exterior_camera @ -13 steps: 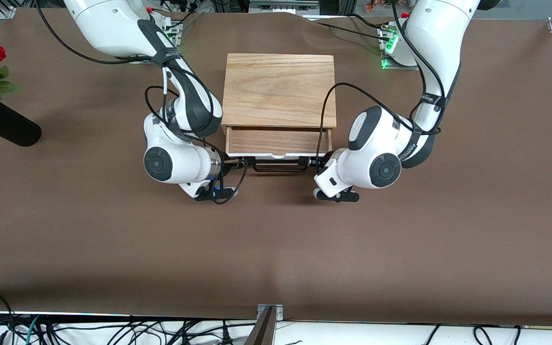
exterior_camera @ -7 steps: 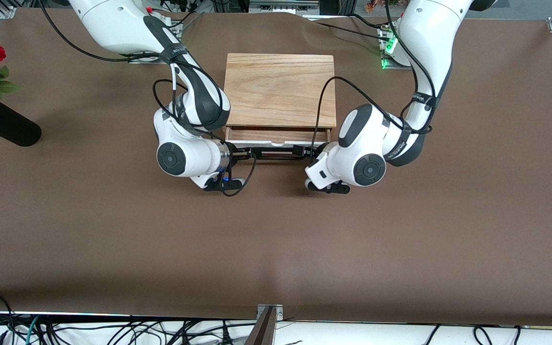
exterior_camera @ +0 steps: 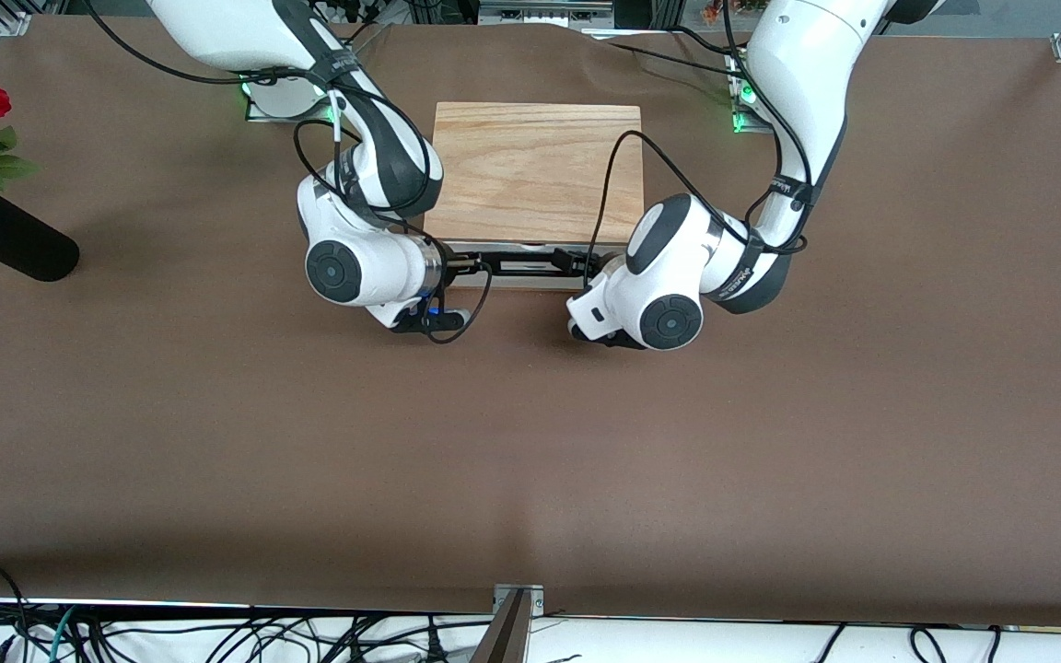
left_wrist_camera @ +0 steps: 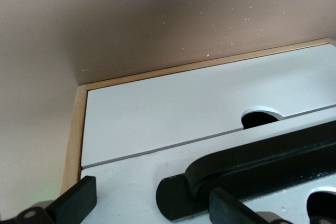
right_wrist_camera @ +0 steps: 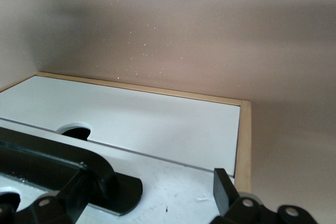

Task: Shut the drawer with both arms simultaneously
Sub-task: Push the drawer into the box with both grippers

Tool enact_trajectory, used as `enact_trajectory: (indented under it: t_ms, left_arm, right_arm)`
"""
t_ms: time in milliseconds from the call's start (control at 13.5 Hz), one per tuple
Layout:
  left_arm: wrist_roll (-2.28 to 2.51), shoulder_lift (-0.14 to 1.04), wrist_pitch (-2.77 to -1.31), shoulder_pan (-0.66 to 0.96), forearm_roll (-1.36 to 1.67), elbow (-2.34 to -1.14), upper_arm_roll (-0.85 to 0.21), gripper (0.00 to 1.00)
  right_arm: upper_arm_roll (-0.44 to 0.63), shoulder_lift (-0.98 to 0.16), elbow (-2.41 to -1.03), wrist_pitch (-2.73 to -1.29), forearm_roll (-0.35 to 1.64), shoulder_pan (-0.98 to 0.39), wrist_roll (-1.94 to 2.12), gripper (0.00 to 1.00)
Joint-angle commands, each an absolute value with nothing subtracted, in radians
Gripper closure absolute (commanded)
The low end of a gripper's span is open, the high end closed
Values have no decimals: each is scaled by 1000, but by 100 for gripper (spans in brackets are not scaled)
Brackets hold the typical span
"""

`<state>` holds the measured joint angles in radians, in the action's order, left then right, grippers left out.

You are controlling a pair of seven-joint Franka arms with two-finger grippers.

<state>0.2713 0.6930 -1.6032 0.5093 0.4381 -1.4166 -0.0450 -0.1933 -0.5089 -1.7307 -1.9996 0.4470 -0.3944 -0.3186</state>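
Your left gripper (exterior_camera: 577, 265) and right gripper (exterior_camera: 468, 267) each straddle, fingers spread, an end of the thin black bar handle (exterior_camera: 521, 264) of the white-fronted drawer (left_wrist_camera: 184, 114), nearly flush in its light-wood box (exterior_camera: 535, 170). Push evenly, avoid skewing.

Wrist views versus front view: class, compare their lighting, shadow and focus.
Front view: even light, sharp, soft shadows on the table beneath both arms. Left wrist view: the white drawer front is bright, the surface above it dim; the left claw is close and slightly soft. Right wrist view: similar, with pale specks.
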Motion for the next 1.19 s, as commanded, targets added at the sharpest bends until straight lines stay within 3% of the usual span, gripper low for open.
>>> enact_trajectory:
  t_ms: [0, 223, 446, 1115]
  left_arm:
    - [281, 706, -1516, 543, 462, -1431, -46, 0]
    - [278, 718, -1419, 545, 459, -1430, -46, 0]
    - [270, 726, -1428, 543, 459, -1410, -44, 0]
    - [270, 718, -1474, 497, 454, -1189, -23, 0]
  right_arm:
    - [-183, -416, -1854, -1965, 436, -382, -313, 0]
    - [-183, -413, -1847, -1967, 436, -382, -310, 0]
    - [-158, -425, -1795, -1977, 420, -354, -291, 0]
    - [-31, -443, -1625, -2022, 155, -259, -238, 0]
